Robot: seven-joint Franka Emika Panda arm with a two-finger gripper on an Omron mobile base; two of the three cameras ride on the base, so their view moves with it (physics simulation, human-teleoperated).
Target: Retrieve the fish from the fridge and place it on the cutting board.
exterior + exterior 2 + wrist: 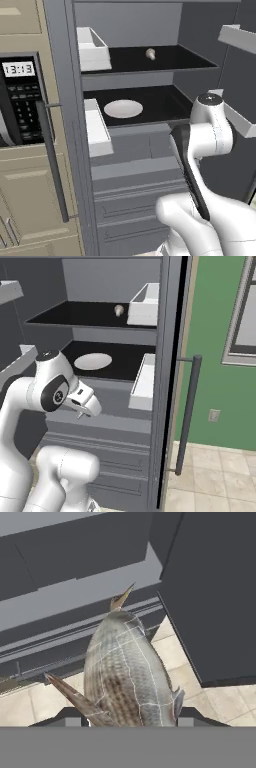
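The fish (125, 672), grey-beige and mottled with a scaled pattern, stands between my two fingertips (186, 716) in the hand view, its tail fin pointing away. My gripper (130, 719) is shut on it, hanging low in front of the open fridge (135, 145) and its lower drawers. From the right base view the hand (84, 403) sits just outside the fridge, below the plate shelf, and the fish is too small to make out there. The cutting board is out of view.
A white plate (123, 108) lies on the middle black shelf and a small beige knob-like item (150, 53) on the upper one. White bins (92, 47) line the fridge side. The bar handle (190, 411) and microwave (20, 95) flank the opening. Tiled floor lies below.
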